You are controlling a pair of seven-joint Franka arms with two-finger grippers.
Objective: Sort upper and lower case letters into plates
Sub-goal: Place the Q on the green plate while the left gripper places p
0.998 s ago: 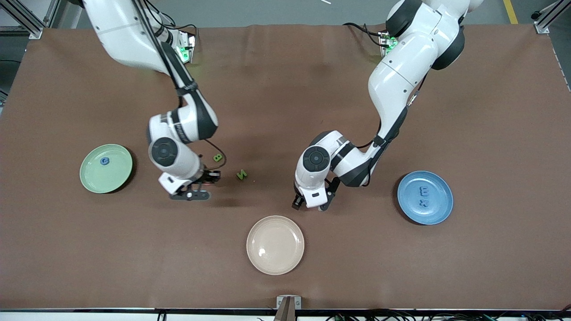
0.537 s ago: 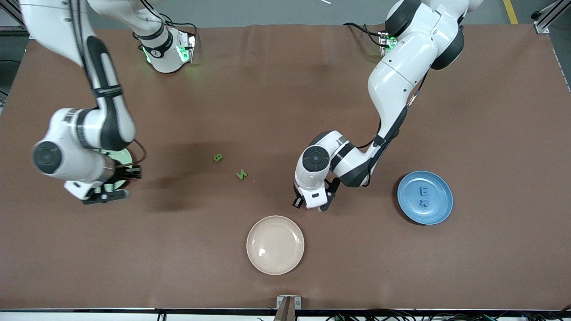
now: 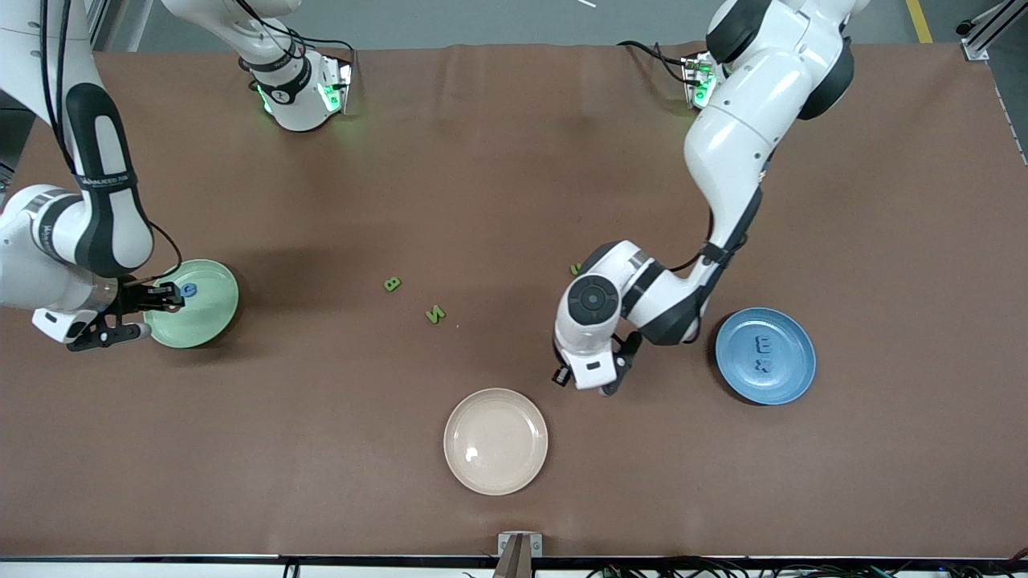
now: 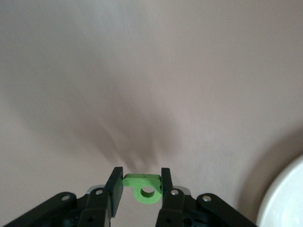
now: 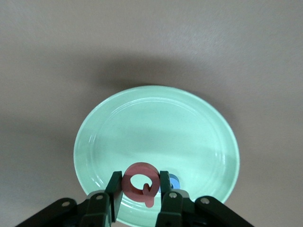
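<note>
Front: right gripper (image 3: 165,299) over mint plate (image 3: 205,321); left gripper (image 3: 590,377) near beige plate (image 3: 495,441), beside blue plate (image 3: 765,356). Left wrist: fingers (image 4: 115,186) clamped on green letter (image 4: 143,186). Right wrist: fingers (image 5: 115,189) pinching pink-red letter (image 5: 139,182) above mint plate (image 5: 156,137).

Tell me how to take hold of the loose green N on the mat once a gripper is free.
Come straight down from above and pinch it across its thin outer edges. The green N lies flat on the brown mat, tilted, with the green B close beside it, so line the fingers up across the N's tilted sides. Both grippers are now full: right gripper, left gripper.
</note>
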